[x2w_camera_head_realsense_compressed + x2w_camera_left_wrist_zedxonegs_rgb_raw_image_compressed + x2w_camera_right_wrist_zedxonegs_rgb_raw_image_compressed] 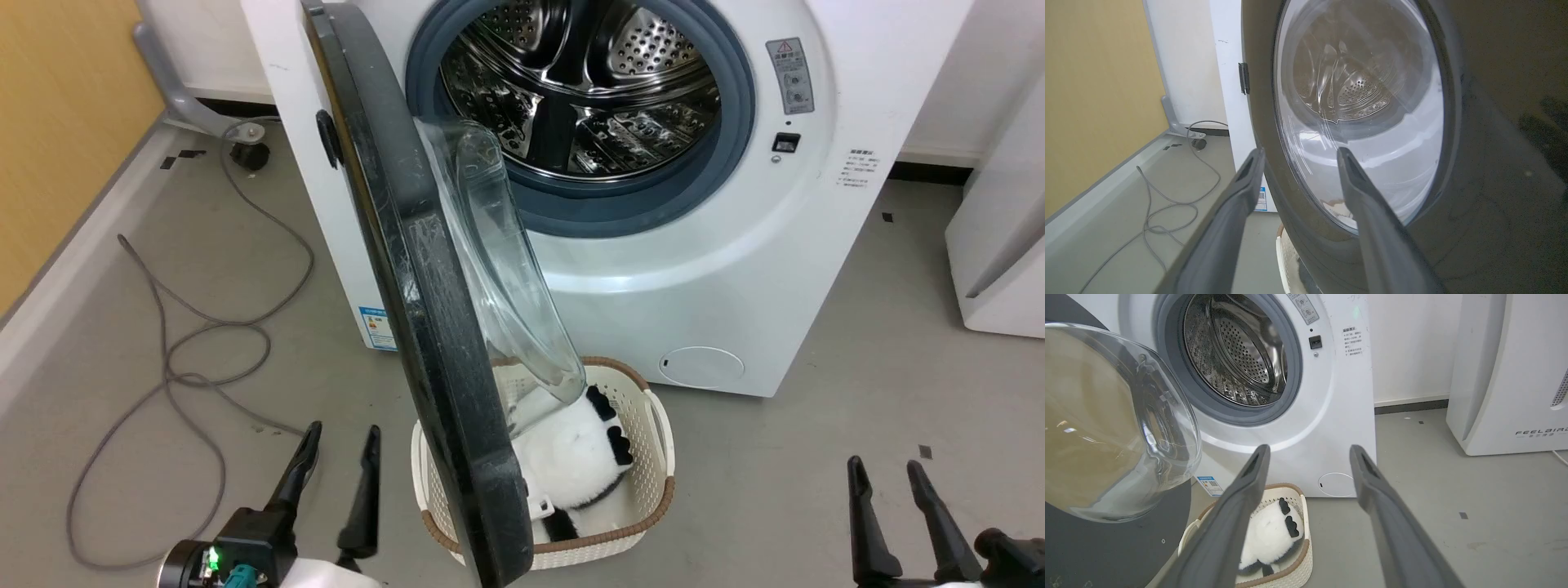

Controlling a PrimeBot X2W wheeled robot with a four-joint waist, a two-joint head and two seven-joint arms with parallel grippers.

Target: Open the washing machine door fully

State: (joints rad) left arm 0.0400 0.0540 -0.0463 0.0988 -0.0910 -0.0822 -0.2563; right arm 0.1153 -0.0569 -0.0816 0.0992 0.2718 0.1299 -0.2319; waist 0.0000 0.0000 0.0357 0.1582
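Between the two grippers, the washing machine door (pixel 424 327) stands edge-on to the head camera, roughly square to the front of the washing machine (pixel 735 269), hinge on the robot's left. Its free edge hangs over the laundry basket (pixel 663 441) (plush panda (pixel 571 457) inside, not our concern). Left gripper (pixel 344 428) is near, on the glossy outer-face side. Right gripper (pixel 883 462) is well apart, on the glass-bowl side. Both are spread wide, empty, touching nothing. Remaining swing goes toward the robot's left, so my read: right arm pushes the inner rim, or left hooks the free edge.
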